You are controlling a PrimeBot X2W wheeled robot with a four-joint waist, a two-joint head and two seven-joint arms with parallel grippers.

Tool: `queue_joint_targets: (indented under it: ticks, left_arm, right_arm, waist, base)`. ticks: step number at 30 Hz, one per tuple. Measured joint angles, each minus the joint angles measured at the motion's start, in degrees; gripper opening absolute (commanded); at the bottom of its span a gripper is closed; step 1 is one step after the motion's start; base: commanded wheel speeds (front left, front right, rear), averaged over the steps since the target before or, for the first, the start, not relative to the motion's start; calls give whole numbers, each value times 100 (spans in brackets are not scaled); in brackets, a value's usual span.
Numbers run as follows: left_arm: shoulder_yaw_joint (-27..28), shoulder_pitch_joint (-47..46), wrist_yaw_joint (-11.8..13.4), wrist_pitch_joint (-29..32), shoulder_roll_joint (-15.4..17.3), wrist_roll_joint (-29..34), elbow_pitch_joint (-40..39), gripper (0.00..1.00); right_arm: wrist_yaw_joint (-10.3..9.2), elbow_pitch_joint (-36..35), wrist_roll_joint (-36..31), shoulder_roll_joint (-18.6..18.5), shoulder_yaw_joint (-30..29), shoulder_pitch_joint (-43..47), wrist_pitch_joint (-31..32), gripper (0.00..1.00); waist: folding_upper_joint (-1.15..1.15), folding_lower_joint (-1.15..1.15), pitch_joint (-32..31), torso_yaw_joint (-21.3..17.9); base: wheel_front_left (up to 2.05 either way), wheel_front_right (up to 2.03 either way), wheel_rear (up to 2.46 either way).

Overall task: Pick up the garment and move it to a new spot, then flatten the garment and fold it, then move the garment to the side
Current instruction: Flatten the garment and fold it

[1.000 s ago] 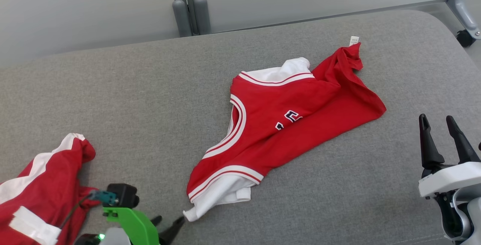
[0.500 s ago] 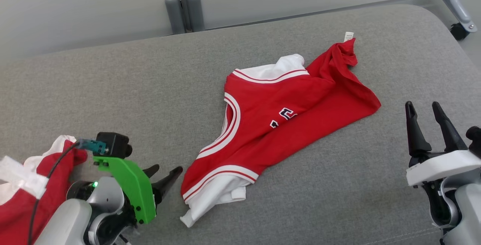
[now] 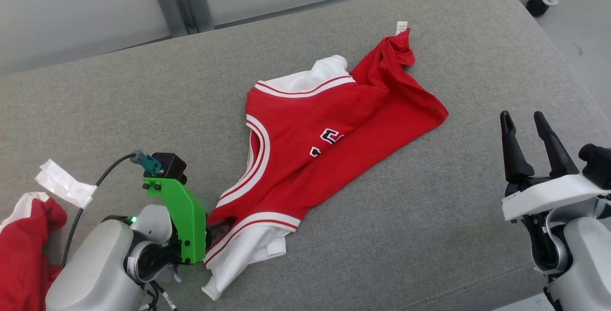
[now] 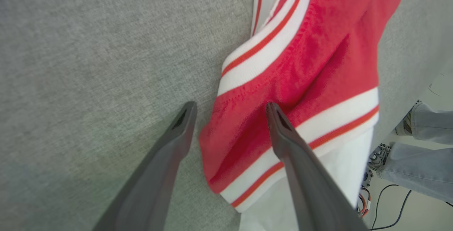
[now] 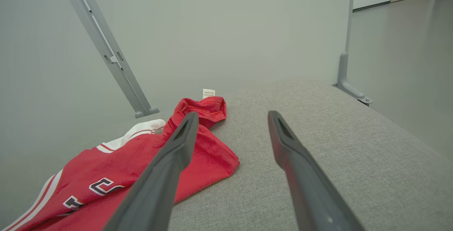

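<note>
The garment (image 3: 329, 125) is a red sleeveless jersey with white trim and dark lettering, lying crumpled on the grey padded surface (image 3: 429, 234). My left gripper (image 3: 217, 229) is at its near left corner, with the fingers mostly hidden behind the green bracket. In the left wrist view the left gripper (image 4: 230, 107) is open and straddles the red corner of the garment (image 4: 300, 57); one finger lies over the cloth and the other is on bare grey fabric. My right gripper (image 3: 525, 125) stands open to the right of the jersey, apart from it. The right gripper (image 5: 233, 114) holds nothing, and the garment (image 5: 134, 167) lies ahead to its left.
A second red and white cloth (image 3: 24, 239) lies at the near left edge. A cable with white tape (image 3: 64, 184) runs to my left wrist. Grey partition posts (image 3: 176, 1) stand behind the surface. A person's legs (image 4: 421, 153) are beside it.
The head camera has shifted, so the whole picture slid left. My left gripper has moved forward to the jersey's near left corner. The right gripper stays open and apart.
</note>
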Motion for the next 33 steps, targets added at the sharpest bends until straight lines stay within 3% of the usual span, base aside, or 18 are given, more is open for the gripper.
queue_joint_targets:
  ticks: [1, 2, 11, 24, 25, 27, 28, 33]
  left_arm:
    - [-48, -41, -1, 12, 8, -19, 48, 39]
    - [-107, -75, -1, 19, 18, -78, 59, 0]
    - [-205, -414, -3, -515, 308, -221, 81, 0]
    - [-494, -1129, -10, -1891, 597, 558, 826, 0]
    - [-492, -1185, -10, -2017, 597, 565, 929, 7]
    - [-504, -1288, -10, -2223, 576, 567, 1096, 93]
    - [-501, -1311, -10, -2299, 556, 565, 1167, 100]
    - [-537, -1373, -10, -2702, 583, 532, 1278, 100]
  right_arm:
    - [0, 9, 1, -2, -11, -1, 0, 100]
    - [0, 14, 3, -4, -16, 0, 0, 100]
    - [0, 35, 7, 13, -38, 2, 0, 100]
    - [0, -26, 33, -11, 55, -79, 0, 100]
    - [0, -26, 33, -9, 47, -80, 0, 100]
    - [0, -24, 30, 0, 55, -82, 0, 100]
    - [0, -24, 25, 5, 67, -88, 0, 100]
    - [0, -25, 2, 1, 113, -75, 0, 100]
  waist:
    - [0, 0, 19, -30]
    - [0, 0, 36, -56]
    - [0, 0, 45, -86]
    - [0, 0, 285, -184]
    - [0, 0, 298, -185]
    - [0, 0, 302, -167]
    - [0, 0, 296, -156]
    - [0, 0, 184, -58]
  base:
    - [0, 0, 0]
    - [0, 0, 0]
    - [0, 0, 0]
    - [0, 0, 0]
    - [0, 0, 0]
    - [0, 0, 0]
    - [0, 0, 0]
    - [0, 0, 0]
